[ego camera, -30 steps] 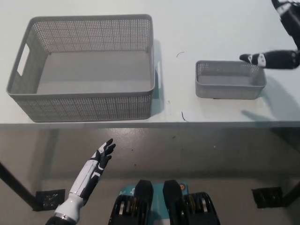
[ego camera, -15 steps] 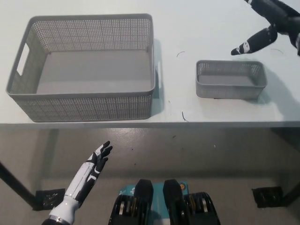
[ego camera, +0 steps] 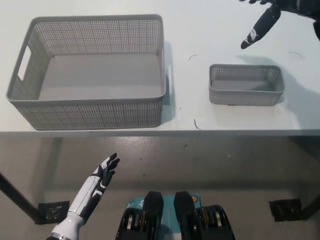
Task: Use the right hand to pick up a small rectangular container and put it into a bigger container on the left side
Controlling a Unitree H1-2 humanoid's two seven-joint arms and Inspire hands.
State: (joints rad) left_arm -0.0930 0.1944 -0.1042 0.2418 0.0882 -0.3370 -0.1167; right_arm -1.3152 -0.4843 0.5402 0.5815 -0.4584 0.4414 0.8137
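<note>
Currently, small rectangular basket [ego camera: 246, 91] sits on white table [ego camera: 210, 30], right of centre, near the front edge. Grey plastic, perforated mesh walls, solid rim, rounded corners, solid flat floor; interior holds nothing. Upright, untouched.

Large basket [ego camera: 92, 70] stands at table's left, well apart from the small one. Same grey perforated plastic, taller walls flaring slightly outward, slot handle cut in its left end wall, smooth floor, nothing inside.

Right hand [ego camera: 272, 12], black w/ pale markings on a finger, is at top right, above and behind the small basket, not in contact w/ it. Fingers spread apart, one pointing down-left toward the basket's far rim; holds nothing. Part of hand is cut off by the frame edge.

Left hand [ego camera: 102, 175], white w/ dark fingers, rests low at lower left, below the table edge, over the floor. Fingers apart, extended, nothing held.

Table surface: smooth, matte, pale. Two thin dark curled marks [ego camera: 192, 57] between the baskets, one near the front edge; cannot tell whether thread or scratch.
</note>
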